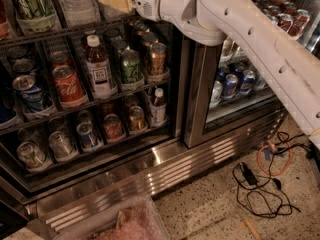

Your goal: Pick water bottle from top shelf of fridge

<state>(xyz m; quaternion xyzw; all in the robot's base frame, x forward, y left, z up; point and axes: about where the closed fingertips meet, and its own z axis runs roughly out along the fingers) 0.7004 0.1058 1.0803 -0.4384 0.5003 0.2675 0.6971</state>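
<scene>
The fridge fills the view, its left side open. The water bottle, clear and ribbed, stands on the top shelf at the upper edge of the view; its cap and label are out of view. My white arm reaches in from the right. My gripper, tan-coloured, is at top-shelf height just to the right of the water bottle, close beside it. I cannot tell whether it touches the bottle.
A green bottle stands left of the water bottle. Below are a white-capped brown-drink bottle, a Coca-Cola can and several cans. Behind glass at right are more cans. Cables and a clear bin lie on the floor.
</scene>
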